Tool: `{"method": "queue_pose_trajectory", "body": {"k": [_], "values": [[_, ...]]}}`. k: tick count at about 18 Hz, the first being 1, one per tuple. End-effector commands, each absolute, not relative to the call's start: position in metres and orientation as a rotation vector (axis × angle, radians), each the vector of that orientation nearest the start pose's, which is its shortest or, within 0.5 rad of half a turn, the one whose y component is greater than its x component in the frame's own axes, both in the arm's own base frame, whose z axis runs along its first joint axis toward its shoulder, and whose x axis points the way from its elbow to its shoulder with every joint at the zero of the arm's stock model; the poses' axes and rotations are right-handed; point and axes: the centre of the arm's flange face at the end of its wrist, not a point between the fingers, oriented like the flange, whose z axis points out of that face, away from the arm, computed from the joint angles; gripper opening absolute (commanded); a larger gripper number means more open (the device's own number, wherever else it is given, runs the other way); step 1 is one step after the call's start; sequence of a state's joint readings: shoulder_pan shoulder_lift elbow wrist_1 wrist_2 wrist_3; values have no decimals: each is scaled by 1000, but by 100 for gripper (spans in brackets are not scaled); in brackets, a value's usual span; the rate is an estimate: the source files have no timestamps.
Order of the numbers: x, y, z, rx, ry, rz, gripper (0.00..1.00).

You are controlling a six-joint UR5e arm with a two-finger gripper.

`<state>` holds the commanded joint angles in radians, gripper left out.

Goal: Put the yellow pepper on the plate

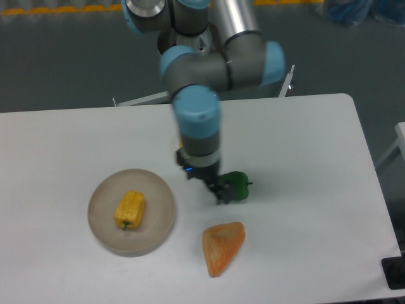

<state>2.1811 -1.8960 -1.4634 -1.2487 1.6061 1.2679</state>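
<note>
The yellow pepper [130, 209] lies on its side in the middle of the round beige plate [158, 196], stem toward the front. Nothing holds it. My gripper [215, 188] hangs well to the right of the plate, just left of a green pepper, with its fingers pointing down and nothing between them. From this angle the gap between the fingers does not show clearly.
A green bell pepper [236, 185] sits right beside the gripper, partly hidden by it. An orange wedge-shaped item [222, 247] lies in front of it. The arm's blue-capped wrist [197, 120] covers the table behind the gripper.
</note>
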Motion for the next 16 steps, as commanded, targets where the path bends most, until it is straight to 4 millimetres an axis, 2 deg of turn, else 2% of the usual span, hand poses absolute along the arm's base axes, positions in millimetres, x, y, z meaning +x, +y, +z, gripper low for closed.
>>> {"method": "queue_pose_trajectory", "body": {"k": [1, 2, 3, 6, 8, 13, 16], "values": [[-272, 584, 390, -2925, 1046, 163, 100], [-295, 575, 389, -2938, 1019, 159, 100], [-309, 569, 387, -2941, 1003, 153, 100], [-349, 560, 360, -2929, 1086, 95, 100], [-360, 554, 359, -2922, 1104, 91, 100], [-364, 556, 345, -2924, 1128, 64, 100], [-365, 558, 345, -2923, 1127, 65, 100]]}}
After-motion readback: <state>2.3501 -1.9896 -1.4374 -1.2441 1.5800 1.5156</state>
